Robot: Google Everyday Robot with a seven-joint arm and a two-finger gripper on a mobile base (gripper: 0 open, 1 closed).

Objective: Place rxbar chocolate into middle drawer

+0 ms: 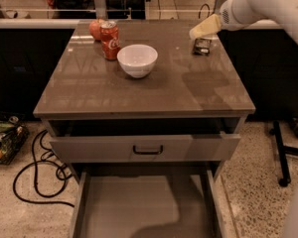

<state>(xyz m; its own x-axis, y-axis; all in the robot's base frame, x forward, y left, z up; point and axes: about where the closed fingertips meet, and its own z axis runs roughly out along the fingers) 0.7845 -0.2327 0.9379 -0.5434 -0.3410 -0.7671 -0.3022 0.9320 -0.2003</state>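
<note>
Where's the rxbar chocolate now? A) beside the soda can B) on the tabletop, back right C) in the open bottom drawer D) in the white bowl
B: the rxbar chocolate lies on the tabletop at its back right, with the gripper right by it, not in the middle drawer.

Speckled floor [253, 192] surrounds the bench [139, 90]; black cables [53, 168] coil off its near left corner, a black stand [280, 155] off its near right. The gripper [204, 28] hangs above its far right corner.

Dim, warm light; glare streaks the glossy bench [188, 95]; the claw [194, 32], over its far-right corner, glows pale.
</note>
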